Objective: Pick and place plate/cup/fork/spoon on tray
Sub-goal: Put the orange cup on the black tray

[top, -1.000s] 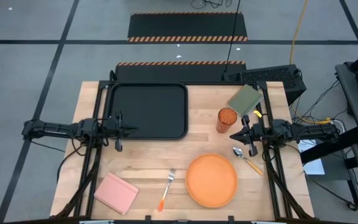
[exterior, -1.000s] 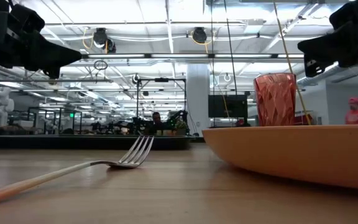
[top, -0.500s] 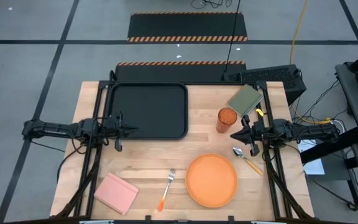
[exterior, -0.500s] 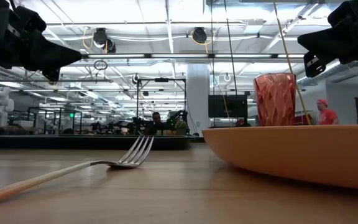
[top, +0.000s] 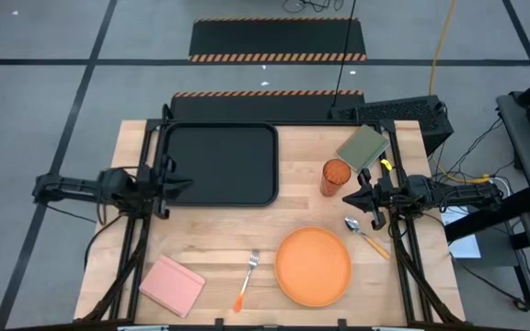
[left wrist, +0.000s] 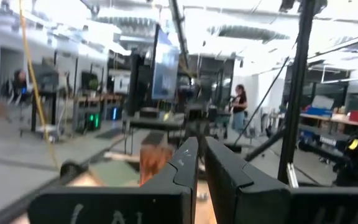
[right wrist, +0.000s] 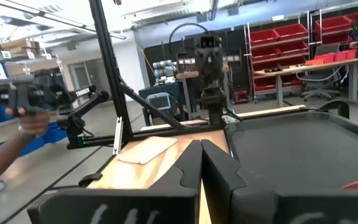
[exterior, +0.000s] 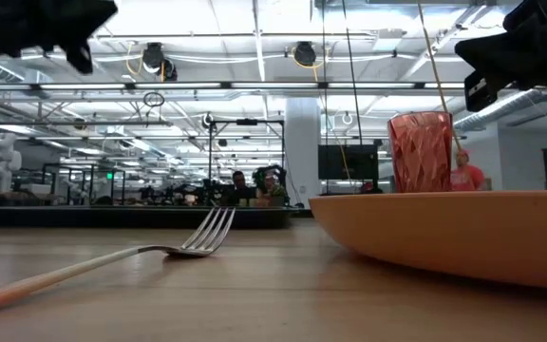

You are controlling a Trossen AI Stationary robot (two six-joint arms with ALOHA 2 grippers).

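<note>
The black tray (top: 219,164) lies at the table's far left. The orange plate (top: 313,266) sits flat near the front edge, with the fork (top: 247,279) lying to its left and the spoon (top: 364,235) off its far right rim. The orange cup (top: 335,176) stands upright behind the plate. My left gripper (top: 184,183) hovers shut over the tray's left rim, well above the table (exterior: 84,24). My right gripper (top: 350,199) hovers shut just right of the cup and above the spoon. Both hold nothing.
A pink pad (top: 172,284) lies at the front left corner, and an olive-green pad (top: 362,147) at the far right behind the cup. Bare wood lies between the tray and the plate. People move in the room beyond the table.
My left gripper has risen and tipped its fingers upward, drawing back a little toward the table's left edge; in the low view it has climbed to the picture's top. It stays shut. The tableware has not moved.
</note>
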